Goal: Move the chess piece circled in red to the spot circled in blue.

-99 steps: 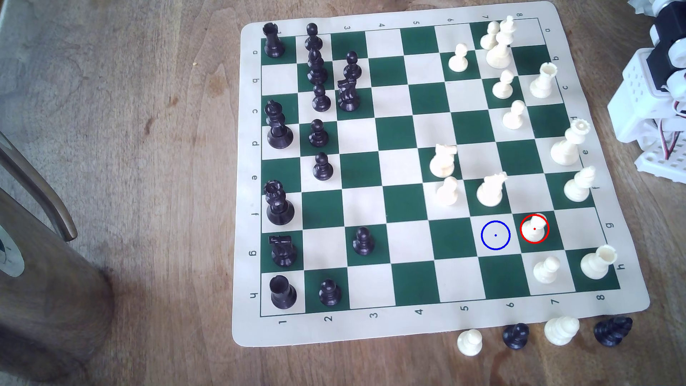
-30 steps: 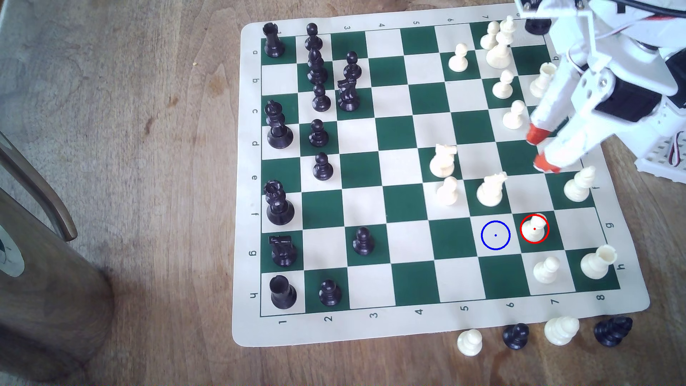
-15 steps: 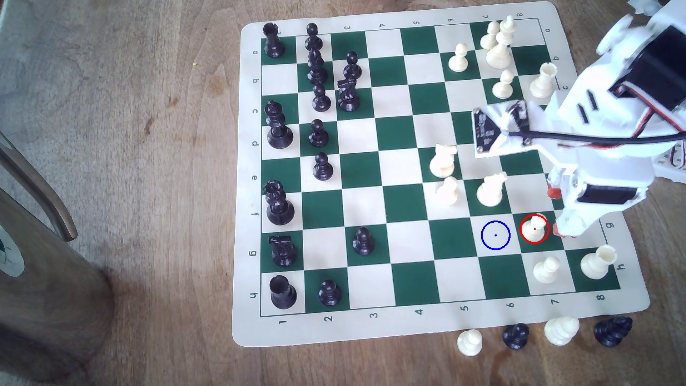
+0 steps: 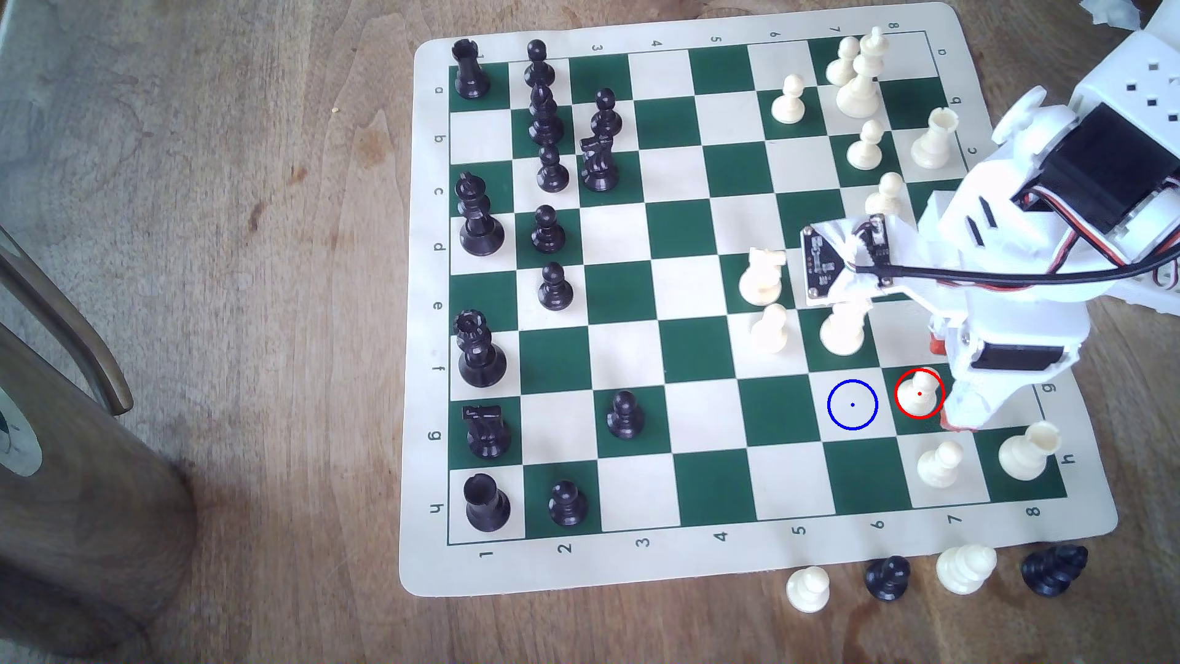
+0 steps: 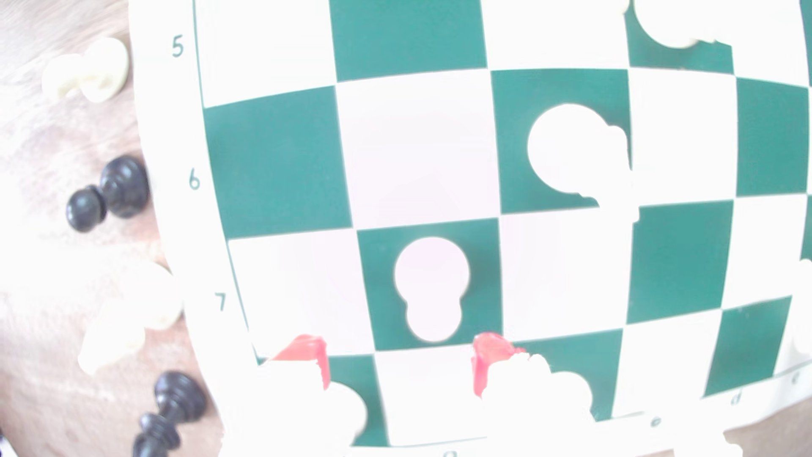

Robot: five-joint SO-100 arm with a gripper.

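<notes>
Approach step: claw (image 5: 397,364) spread wide, short of the pawn (image 4: 920,391); next, advance, straddle it and close.

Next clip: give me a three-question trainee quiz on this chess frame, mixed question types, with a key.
1. True or false: the hand is shut on the white pawn circled in red.
2. Multiple choice: the blue-ringed square is (A) occupied by a black pawn, (B) bare, (C) covered by the arm.
3. Fill in: in the exterior view, the red-tipped fingers are at the pawn's ____ side.

Key:
1. False; the wrist view shows the tips apart, the pawn just ahead of them, not between them.
2. B.
3. Right.
</notes>
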